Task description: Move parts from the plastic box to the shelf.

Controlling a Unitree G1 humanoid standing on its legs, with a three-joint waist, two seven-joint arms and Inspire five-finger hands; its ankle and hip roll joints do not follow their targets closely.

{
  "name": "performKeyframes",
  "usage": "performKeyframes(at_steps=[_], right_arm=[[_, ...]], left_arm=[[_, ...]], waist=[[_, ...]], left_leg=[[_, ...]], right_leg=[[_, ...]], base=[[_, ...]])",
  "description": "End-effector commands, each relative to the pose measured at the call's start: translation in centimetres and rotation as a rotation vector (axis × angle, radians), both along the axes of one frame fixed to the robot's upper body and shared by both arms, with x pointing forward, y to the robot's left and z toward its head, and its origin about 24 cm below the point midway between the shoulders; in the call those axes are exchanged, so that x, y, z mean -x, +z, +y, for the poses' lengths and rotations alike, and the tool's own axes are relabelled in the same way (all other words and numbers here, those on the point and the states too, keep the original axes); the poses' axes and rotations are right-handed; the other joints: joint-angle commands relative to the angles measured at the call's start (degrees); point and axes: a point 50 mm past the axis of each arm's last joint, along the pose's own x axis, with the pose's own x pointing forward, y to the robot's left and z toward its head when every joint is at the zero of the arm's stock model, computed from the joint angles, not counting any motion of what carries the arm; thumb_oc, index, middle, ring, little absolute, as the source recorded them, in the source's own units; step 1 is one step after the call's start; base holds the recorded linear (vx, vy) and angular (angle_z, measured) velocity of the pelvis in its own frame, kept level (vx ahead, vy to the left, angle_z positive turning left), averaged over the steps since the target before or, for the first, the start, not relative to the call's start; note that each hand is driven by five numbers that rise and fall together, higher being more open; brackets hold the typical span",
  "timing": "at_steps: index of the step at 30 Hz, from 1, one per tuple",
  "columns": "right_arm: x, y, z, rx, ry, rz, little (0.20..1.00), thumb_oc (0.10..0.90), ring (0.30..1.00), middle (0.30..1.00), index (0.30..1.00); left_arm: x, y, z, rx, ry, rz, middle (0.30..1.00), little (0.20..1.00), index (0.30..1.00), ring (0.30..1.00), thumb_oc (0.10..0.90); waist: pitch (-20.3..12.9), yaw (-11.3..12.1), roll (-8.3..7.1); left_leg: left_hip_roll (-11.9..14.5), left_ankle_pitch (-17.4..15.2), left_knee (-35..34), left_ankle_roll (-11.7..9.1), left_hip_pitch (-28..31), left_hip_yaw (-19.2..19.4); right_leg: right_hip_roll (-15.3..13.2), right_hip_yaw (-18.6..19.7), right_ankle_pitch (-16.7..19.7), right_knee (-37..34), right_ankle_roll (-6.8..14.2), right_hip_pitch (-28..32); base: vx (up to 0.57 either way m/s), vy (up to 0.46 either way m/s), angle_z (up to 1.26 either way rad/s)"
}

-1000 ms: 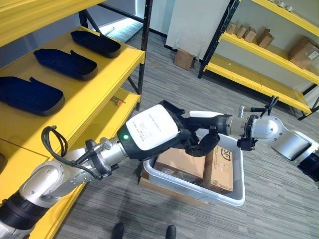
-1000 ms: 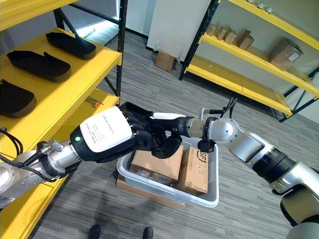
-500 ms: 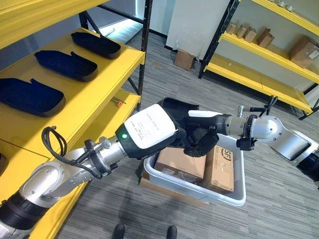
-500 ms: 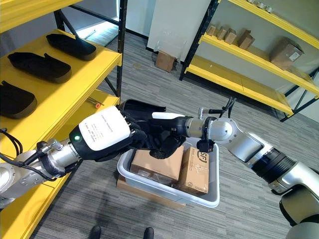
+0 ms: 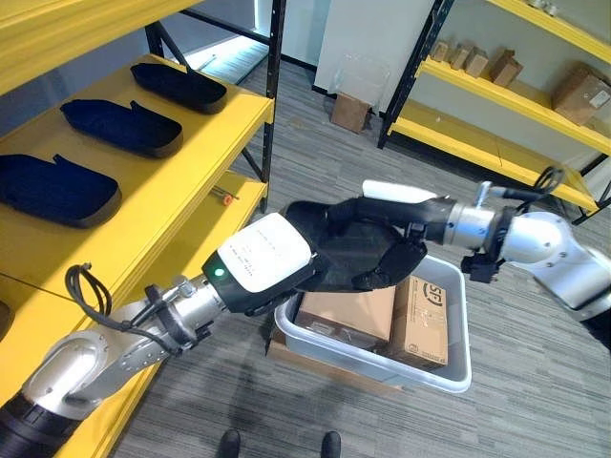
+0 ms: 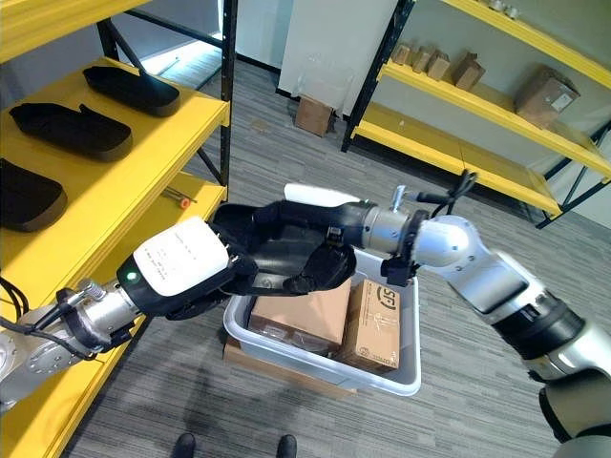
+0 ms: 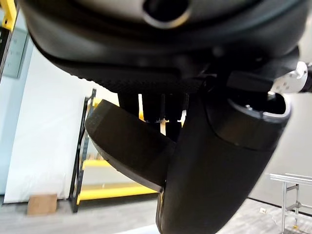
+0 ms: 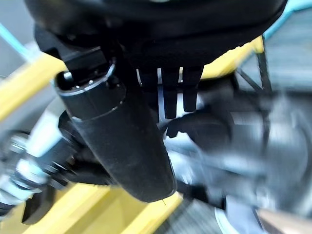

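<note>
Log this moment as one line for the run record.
stage: handover | black part held above plastic box | left hand gripping | right hand opening | shelf: not reached

Black logo on cardboard box (image 5: 420,322); lettering illegible.

Two silver-grey arms ending in dark hands with white covers.
The left arm (image 5: 115,348) is a run of rounded, brushed-metal segments with black collars between them. The left hand (image 5: 260,272) is black, its back capped by a smooth white shell bearing a small green light and what looks like fine grey print, too small to read. The right arm (image 5: 549,253) has the same silver casing and a ribbed metal wrist ring with a black fitting below it. The right hand (image 5: 377,277) is black with a narrow white cover along its top.
</note>
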Motion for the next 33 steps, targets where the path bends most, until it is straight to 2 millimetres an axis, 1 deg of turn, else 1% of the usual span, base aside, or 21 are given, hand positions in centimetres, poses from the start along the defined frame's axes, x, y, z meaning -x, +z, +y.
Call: performKeyframes(at_steps=[1,4,5,6,8,10,11,13,14,16,18,19,21,23,25,26,28,30,31,33], right_arm=[[2.5,4.7,-0.8,-0.135,0.077,-0.176,1.000,0.900,1.000,1.000,1.000],[3.6,4.9,-1.8,-0.146,0.075,-0.187,1.000,0.900,1.000,1.000,1.000],[3.8,4.9,-2.0,-0.153,0.074,-0.186,1.000,0.900,1.000,1.000,1.000],[4.1,4.8,-2.4,-0.162,0.069,-0.186,1.000,0.900,1.000,1.000,1.000],[4.7,4.6,-2.9,-0.165,0.063,-0.183,1.000,0.900,1.000,1.000,1.000],[5.3,4.3,-3.7,-0.199,0.042,-0.181,1.000,0.900,1.000,1.000,1.000],[5.3,4.2,-4.0,-0.210,0.034,-0.175,1.000,0.900,1.000,1.000,1.000],[5.6,3.7,-4.9,-0.262,-0.001,-0.165,1.000,0.900,1.000,1.000,1.000],[5.6,3.5,-5.2,-0.279,-0.016,-0.162,1.000,0.900,1.000,1.000,1.000],[5.8,2.6,-6.2,-0.329,-0.063,-0.141,1.000,0.900,1.000,1.000,1.000],[5.8,1.7,-6.9,-0.385,-0.104,-0.122,1.000,0.900,1.000,1.000,1.000],[5.9,1.6,-6.9,-0.386,-0.105,-0.121,1.000,0.900,1.000,1.000,1.000],[5.8,-0.2,-7.9,-0.479,-0.178,-0.086,1.000,0.900,1.000,1.000,1.000],[5.8,-1.3,-8.3,-0.518,-0.215,-0.069,1.000,0.900,1.000,1.000,1.000],[5.5,-2.8,-8.8,-0.565,-0.279,-0.043,1.000,0.900,1.000,1.000,1.000],[5.6,-3.2,-8.9,-0.575,-0.299,-0.046,1.000,0.900,1.000,1.000,1.000],[5.3,-4.4,-9.0,-0.622,-0.339,-0.030,1.000,0.900,1.000,1.000,1.000],[5.2,-5.5,-9.0,-0.675,-0.383,-0.021,1.000,0.900,1.000,1.000,1.000],[5.0,-6.1,-8.9,-0.698,-0.404,-0.017,1.000,0.900,1.000,1.000,1.000],[4.6,-6.5,-8.4,-0.742,-0.412,-0.024,1.000,0.900,1.000,1.000,1.000]], left_arm=[[0.4,3.0,0.4,0.090,-0.026,-0.135,0.300,0.300,0.300,0.300,0.400],[0.7,2.5,0.9,0.084,-0.004,-0.108,0.300,0.300,0.300,0.300,0.400],[0.7,2.4,1.1,0.084,0.006,-0.102,0.300,0.300,0.300,0.300,0.400],[0.8,2.2,1.3,0.084,0.017,-0.094,0.300,0.300,0.300,0.300,0.400],[0.9,2.0,1.7,0.089,0.038,-0.083,0.300,0.300,0.300,0.300,0.400],[1.1,1.8,2.1,0.103,0.060,-0.066,0.300,0.300,0.300,0.300,0.400],[1.2,1.7,2.2,0.109,0.066,-0.062,0.300,0.300,0.300,0.300,0.400],[1.3,1.5,2.4,0.133,0.082,-0.051,0.300,0.300,0.300,0.300,0.400],[1.3,1.5,2.6,0.142,0.090,-0.051,0.300,0.300,0.300,0.300,0.400],[1.6,1.5,2.7,0.152,0.096,-0.047,0.300,0.300,0.300,0.300,0.400],[1.9,1.7,2.8,0.179,0.098,-0.049,0.300,0.300,0.300,0.300,0.400],[2.0,1.7,2.8,0.177,0.098,-0.047,0.300,0.300,0.300,0.300,0.400],[2.6,2.1,2.9,0.231,0.095,-0.045,0.300,0.300,0.300,0.300,0.400],[3.0,2.4,3.0,0.282,0.094,-0.044,0.300,0.300,0.300,0.300,0.400],[3.5,2.8,2.9,0.347,0.082,-0.040,0.300,0.300,0.300,0.300,0.400],[3.7,2.9,3.0,0.389,0.079,-0.037,0.300,0.300,0.300,0.300,0.400],[4.0,3.2,3.0,0.451,0.072,-0.047,0.300,0.300,0.300,0.300,0.400],[4.6,3.5,3.1,0.524,0.067,-0.053,0.300,0.300,0.300,0.300,0.400],[4.6,3.6,3.1,0.532,0.066,-0.070,0.300,0.300,0.300,0.300,0.400],[5.0,4.2,3.0,0.576,0.045,-0.100,0.300,0.300,0.300,0.300,0.400]], waist=[[-6.47,-1.53,1.09],[-6.84,-1.87,1.32],[-6.75,-1.99,1.33],[-6.96,-2.10,1.42],[-6.92,-2.45,1.64],[-7.15,-2.74,2.08],[-7.00,-2.85,2.13],[-7.26,-3.04,2.49],[-7.12,-3.16,2.67],[-7.27,-3.18,3.17],[-6.95,-3.25,3.76],[-7.11,-3.20,3.79],[-6.81,-2.96,4.64],[-6.56,-2.75,5.09],[-6.54,-2.46,5.71],[-6.33,-2.31,5.93],[-6.24,-2.00,6.49],[-5.95,-1.72,7.24],[-5.67,-1.38,7.69],[-5.05,-0.82,8.44]], left_leg=[[2.77,-7.70,-0.57,0.78,5.83,1.98],[2.85,-8.16,-0.57,0.76,5.90,2.12],[2.68,-7.65,-0.57,0.75,5.71,2.19],[2.78,-8.18,-0.57,0.77,5.92,2.27],[2.60,-7.65,-0.57,0.73,5.67,2.32],[2.73,-8.19,-0.57,0.77,5.86,2.41],[2.60,-7.66,-0.57,0.76,5.64,2.43],[2.67,-8.18,-0.57,0.78,5.79,2.49],[2.53,-7.68,-0.57,0.78,5.56,2.55],[2.61,-8.23,-0.57,0.83,5.72,2.57],[2.47,-7.69,-0.57,0.87,5.51,2.55],[2.59,-8.21,-0.57,0.88,5.73,2.57],[2.43,-8.14,-0.57,1.03,5.66,2.38],[2.24,-7.48,-0.57,1.05,5.29,2.23],[2.32,-7.89,-0.57,1.04,5.43,2.06],[2.20,-7.28,-0.57,1.03,5.18,1.91],[2.24,-7.10,-0.57,0.96,5.05,1.55],[2.60,-6.93,-0.50,0.86,4.90,0.99],[2.77,-6.80,-0.36,0.82,4.83,0.66],[3.20,-6.59,0.02,0.74,4.77,0.00]], right_leg=[[-5.92,4.56,0.62,0.39,6.17,-0.39],[-5.87,4.73,0.26,0.28,6.36,-0.35],[-6.01,4.73,0.66,0.39,6.31,-0.61],[-5.93,4.70,0.27,0.27,6.44,-0.36],[-6.07,4.79,0.64,0.37,6.37,-0.66],[-6.01,4.80,0.26,0.26,6.51,-0.45],[-6.14,4.86,0.64,0.35,6.43,-0.71],[-6.03,4.83,0.18,0.24,6.49,-0.47],[-6.15,4.87,0.55,0.34,6.38,-0.75],[-6.09,4.79,0.07,0.22,6.45,-0.56],[-6.26,4.92,0.41,0.34,6.29,-0.83],[-6.16,4.88,0.01,0.23,6.38,-0.56],[-6.28,4.93,-0.06,0.26,6.26,-0.57],[-6.41,4.87,0.16,0.41,6.02,-0.89],[-6.29,4.61,-0.55,0.34,5.92,-0.34],[-6.34,4.58,-0.38,0.53,5.72,-0.54],[-6.28,4.30,-0.94,0.91,5.44,-0.43],[-6.00,3.86,-2.02,1.88,5.00,-0.23],[-5.84,3.89,-2.61,2.55,4.78,-0.18],[-5.40,3.56,-4.19,4.90,4.17,-0.40]], base=[[0.02,0.011,-0.04],[0.03,0.009,-0.06],[0.02,0.002,-0.04],[0.02,-0.003,-0.03],[-0.01,0.004,-0.07],[0.01,0.006,-0.06],[0.01,-0.001,-0.04],[0.00,0.000,0.00],[0.04,0.004,0.00],[0.00,0.000,0.00],[0.00,0.000,0.00],[0.04,-0.013,-0.02],[0.02,-0.025,-0.02],[0.00,0.000,0.00],[0.01,-0.037,0.01],[-0.02,-0.042,0.02],[-0.01,-0.056,0.03],[0.01,-0.081,0.02],[0.00,-0.081,0.03],[-0.02,-0.091,0.05]])
